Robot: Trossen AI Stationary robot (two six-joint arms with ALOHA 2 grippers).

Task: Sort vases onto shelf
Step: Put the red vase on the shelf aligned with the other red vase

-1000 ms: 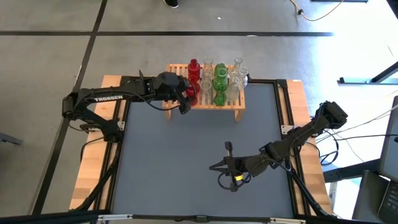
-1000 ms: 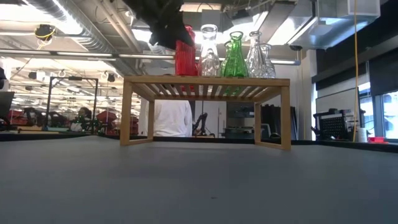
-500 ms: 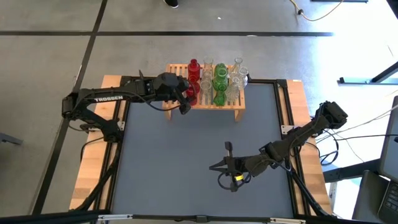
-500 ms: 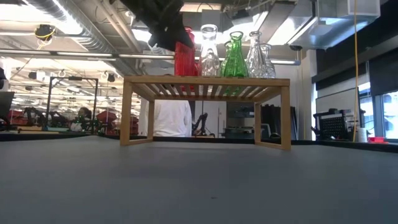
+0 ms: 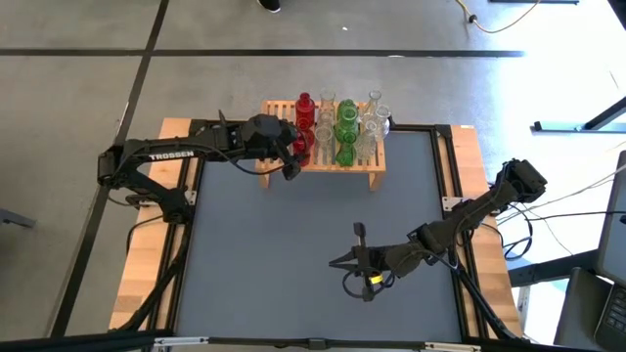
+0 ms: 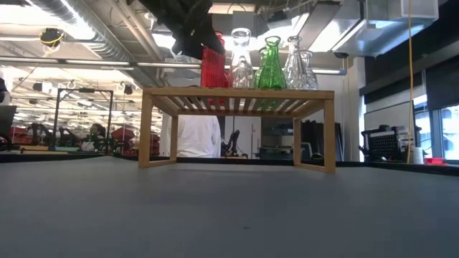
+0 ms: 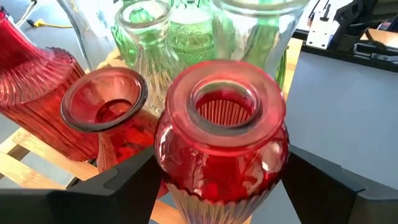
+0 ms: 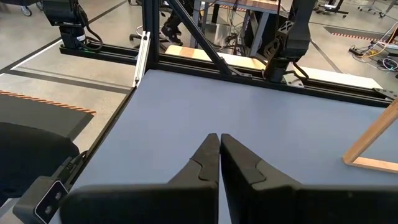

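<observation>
High view coverage shows the task close to finished: every small glass vase that can be seen is gathered on the low light-wood slatted shelf [image 5: 323, 147] at the far edge of the dark grey table [image 5: 293, 264], and no vase is seen on the table surface in front of the shelf. Red pieces are grouped toward the shelf's left end, green ones [image 5: 346, 125] in the middle and clear ones [image 5: 372, 122] on both sides of the green, so the sorting by colour appears largely done. What seems to be left is the withdrawal of the left hand from one last piece.

That piece is a red ribbed glass vase with a wide round mouth [image 7: 221, 134], and it stands upright between the two dark fingers of the left hand [image 7: 221, 180], which have opened to let it go. In the low view the left hand [image 6: 190, 32] is seen over the shelf's left part, with the red vase resting on the slats. Another red vase with a flared mouth [image 7: 102, 102] stands just beside it, close enough that contact is a risk.

The right hand [image 5: 354, 262] waits over the table, well apart from the shelf, with its fingers pressed together and nothing between them.
</observation>
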